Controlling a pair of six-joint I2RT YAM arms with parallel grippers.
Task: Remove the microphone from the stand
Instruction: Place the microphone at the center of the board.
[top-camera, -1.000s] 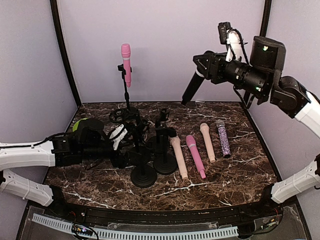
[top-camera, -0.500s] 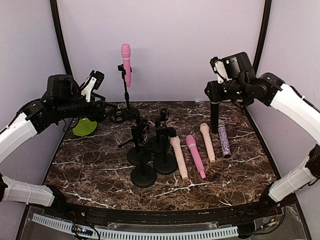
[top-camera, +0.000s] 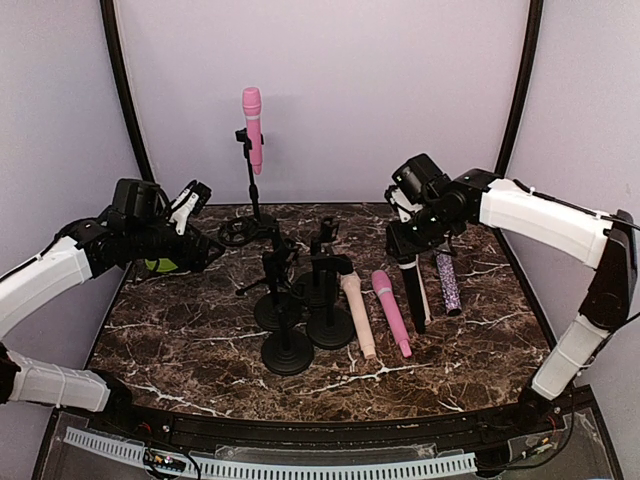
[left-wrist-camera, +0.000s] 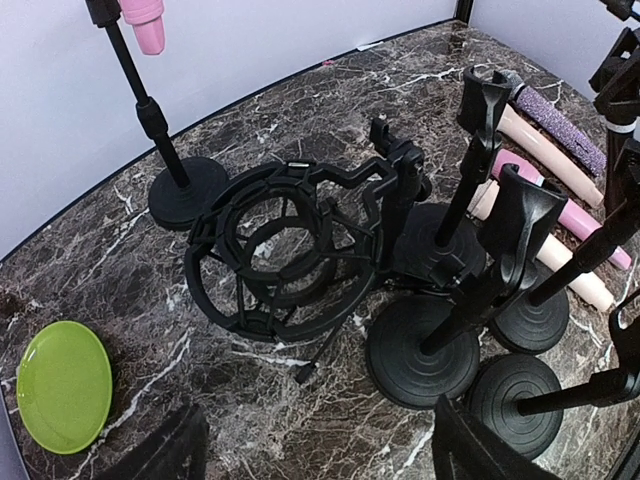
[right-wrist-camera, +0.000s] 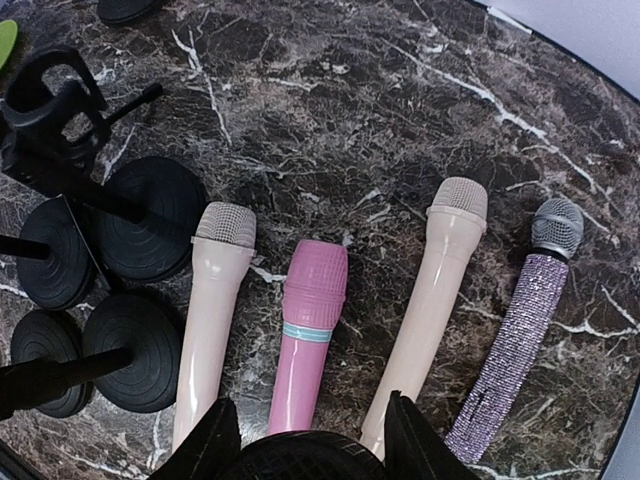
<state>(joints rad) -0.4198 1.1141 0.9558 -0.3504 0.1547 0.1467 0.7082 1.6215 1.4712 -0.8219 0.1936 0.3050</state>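
A pink microphone (top-camera: 252, 125) sits clipped in a tall black stand (top-camera: 250, 190) at the back; its lower end shows in the left wrist view (left-wrist-camera: 143, 20). My right gripper (top-camera: 408, 258) is shut on a black microphone (top-camera: 413, 295) that hangs tip down over the table; the microphone's head fills the gap between the fingers in the right wrist view (right-wrist-camera: 300, 462). My left gripper (top-camera: 205, 250) is open and empty, left of the stands, well below and left of the pink microphone.
Several short black stands (top-camera: 290, 320) and a shock mount (left-wrist-camera: 290, 250) cluster at the centre. A beige microphone (right-wrist-camera: 210, 310), a pink one (right-wrist-camera: 310, 330), another beige one (right-wrist-camera: 430, 300) and a purple glitter one (right-wrist-camera: 515, 340) lie side by side. A green plate (left-wrist-camera: 62, 385) lies at the left.
My right arm came down from high at the back with the black microphone, to just over the row of lying microphones. My left arm swung away from the stands to the left.
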